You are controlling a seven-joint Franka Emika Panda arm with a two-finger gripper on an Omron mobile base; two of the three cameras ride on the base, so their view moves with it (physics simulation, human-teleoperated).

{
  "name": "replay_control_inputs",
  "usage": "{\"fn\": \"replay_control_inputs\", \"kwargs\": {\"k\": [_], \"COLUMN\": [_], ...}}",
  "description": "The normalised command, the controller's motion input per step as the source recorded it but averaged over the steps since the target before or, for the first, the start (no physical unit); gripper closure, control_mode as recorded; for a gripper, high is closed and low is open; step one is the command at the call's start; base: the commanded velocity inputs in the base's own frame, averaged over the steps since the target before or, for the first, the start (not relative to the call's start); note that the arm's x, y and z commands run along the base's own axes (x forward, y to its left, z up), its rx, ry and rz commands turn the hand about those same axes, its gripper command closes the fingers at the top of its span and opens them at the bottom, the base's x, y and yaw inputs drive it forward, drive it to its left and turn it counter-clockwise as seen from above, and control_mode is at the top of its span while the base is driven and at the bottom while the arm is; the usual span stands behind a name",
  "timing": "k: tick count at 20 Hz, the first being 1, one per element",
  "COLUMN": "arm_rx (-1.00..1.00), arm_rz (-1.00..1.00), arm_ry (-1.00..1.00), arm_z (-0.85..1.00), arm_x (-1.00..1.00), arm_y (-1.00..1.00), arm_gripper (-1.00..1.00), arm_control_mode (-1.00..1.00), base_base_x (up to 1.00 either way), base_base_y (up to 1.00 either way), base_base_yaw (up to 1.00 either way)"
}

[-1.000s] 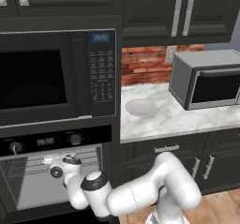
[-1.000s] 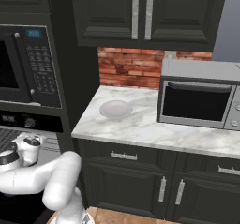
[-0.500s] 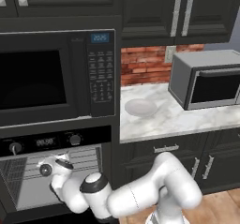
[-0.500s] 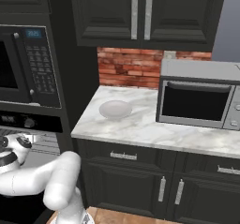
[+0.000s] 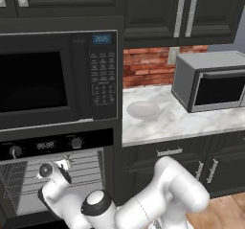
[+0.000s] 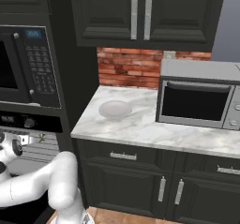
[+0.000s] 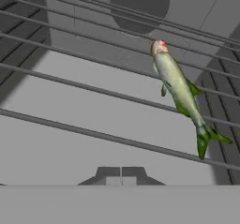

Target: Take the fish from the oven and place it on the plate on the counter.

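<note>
Looking at the gripper (image 7: pixel 121 174) first: fingers (image 7: pixel 108 173) clenched tight together, gripping nothing at all. Sitting inside the open oven (image 5: pixel 52 144) now, having swung leftward across the oven mouth over the last second and then pretty much settling there. Staying shut the whole way too, no opening up yet.

Just past the fingers in the hand view, looking across the wire rack (image 7: pixel 89 89). Lying on it further in, the fish (image 7: pixel 179 88), off to the upper right of the fingers, head toward the back wall and green tail pointing nearer. Not touching the fingers, clearly apart from them.

So, reading this as still lining up, not grabbing. Guessing at what's needed next: spreading the fingers, shifting over toward the fish body and closing across its narrow middle. Worrying a bit about it being slim and resting on bars, so possibly slipping between the wires or getting nudged away if the approach comes in shut like this.

Further off, out on the marble worktop (image 5: pixel 191 121), the plate (image 5: pixel 142 110) waiting with nothing on it, just right of the oven column and in front of the brick backsplash (image 5: pixel 146 66). Beyond that, the grey microwave (image 5: pixel 210 82) standing near the plate but not touching. Nothing delivered so far, whole carry-over still to do.
</note>
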Motion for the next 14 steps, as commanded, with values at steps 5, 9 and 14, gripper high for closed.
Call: {"fn": "replay_control_inputs", "kwargs": {"k": [5, 9, 14], "arm_rx": [-0.27, -0.34, -0.34], "arm_rz": [0.06, 0.04, 0.04], "arm_ry": [0.17, 0.13, 0.13], "arm_z": [-1.00, -1.00, -1.00], "arm_x": [-1.00, -1.00, -1.00], "arm_y": [0.16, 0.38, 0.40], "arm_gripper": [1.00, 1.00, 1.00], "arm_control_mode": [-1.00, -1.00, -1.00], "base_base_x": [0.00, 0.00, 0.00], "base_base_y": [0.00, 0.00, 0.00], "base_base_yaw": [0.00, 0.00, 0.00]}}
